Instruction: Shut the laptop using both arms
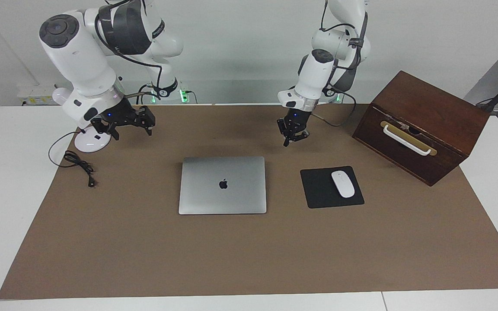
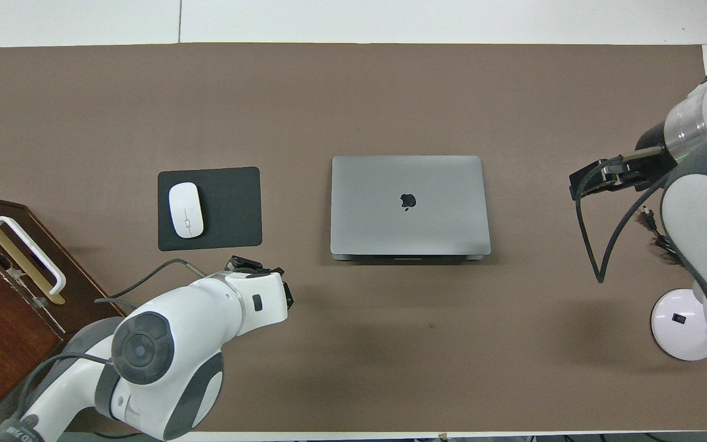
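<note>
The laptop [image 1: 222,185] lies shut, flat, mid bench, long side across. Left hand [image 1: 292,137] hangs nearer it, robot-side; right hand [image 1: 124,123] waits off toward its own end. Both hold nothing; can't tell how open left is, right fully open.

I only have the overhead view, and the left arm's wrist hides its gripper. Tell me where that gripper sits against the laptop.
Observer: In the facing view the left gripper hangs over bare brown mat, apart from the laptop and the mouse pad.
Operator: Now give me the right gripper.
Observer: The right gripper is up over the mat at the right arm's end of the table, beside the white round base, well apart from the laptop.
Operator: Confirm the lid.
Observer: It lies flat, logo up, with no gap along the edge farther from the robots.
</note>
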{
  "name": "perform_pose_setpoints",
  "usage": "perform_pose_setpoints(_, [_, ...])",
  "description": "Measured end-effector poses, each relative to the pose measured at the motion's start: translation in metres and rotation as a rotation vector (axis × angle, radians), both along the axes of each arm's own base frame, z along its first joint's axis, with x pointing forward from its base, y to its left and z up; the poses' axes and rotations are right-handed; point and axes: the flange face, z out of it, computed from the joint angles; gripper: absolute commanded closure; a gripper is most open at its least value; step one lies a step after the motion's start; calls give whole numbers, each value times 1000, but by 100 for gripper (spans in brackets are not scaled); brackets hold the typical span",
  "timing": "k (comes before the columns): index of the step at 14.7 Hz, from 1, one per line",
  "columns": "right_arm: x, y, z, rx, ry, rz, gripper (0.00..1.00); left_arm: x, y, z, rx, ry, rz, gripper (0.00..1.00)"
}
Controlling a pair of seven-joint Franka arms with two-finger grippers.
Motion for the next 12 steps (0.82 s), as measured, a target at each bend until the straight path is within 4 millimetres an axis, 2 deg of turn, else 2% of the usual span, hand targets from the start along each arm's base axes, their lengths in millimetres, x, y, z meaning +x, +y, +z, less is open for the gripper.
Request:
perform_pose_setpoints(5, [-8, 3, 15, 0, -24, 6, 0, 20, 43, 74, 9, 69, 75, 100])
perform_pose_setpoints(6, [-9, 3, 17, 0, -27, 6, 0, 23, 49, 85, 11, 79, 85, 95])
perform_pose_setpoints(8, [-10, 4, 17, 0, -27, 7, 0, 34, 68, 105, 20, 117, 124, 64])
perform_pose_setpoints(10, [-10, 4, 15, 0, -23, 8, 0, 49, 99, 130, 24, 163, 196, 0])
perform_pose_setpoints(12, [-10, 3, 15, 0, -22, 7, 0, 58, 126, 153, 16, 186, 284, 0])
